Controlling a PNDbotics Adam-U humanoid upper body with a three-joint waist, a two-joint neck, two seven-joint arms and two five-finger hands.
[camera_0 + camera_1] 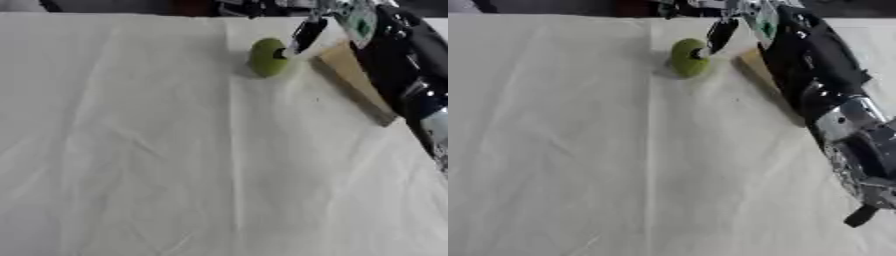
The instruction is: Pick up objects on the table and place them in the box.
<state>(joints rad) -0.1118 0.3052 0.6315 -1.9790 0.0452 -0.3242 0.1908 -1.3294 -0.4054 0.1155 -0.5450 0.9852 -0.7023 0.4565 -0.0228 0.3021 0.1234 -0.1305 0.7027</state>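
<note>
Left eye view: right robot hand point(302, 36) touches the green fruit point(268, 57) on the bench point(131, 150) beside the box point(354, 80); grip state indeterminate. We judge the fruit could roll away.

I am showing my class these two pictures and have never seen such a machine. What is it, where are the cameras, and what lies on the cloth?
Both pictures come from two camera eyes in a humanoid robot's head, looking down at the same moment. The black and silver right arm reaches in from the right. A finger of its right hand touches a round green fruit-like object on the white tablecloth. Beside it lies the brown cardboard box, partly hidden. Whether anything is gripped cannot be told.
</note>
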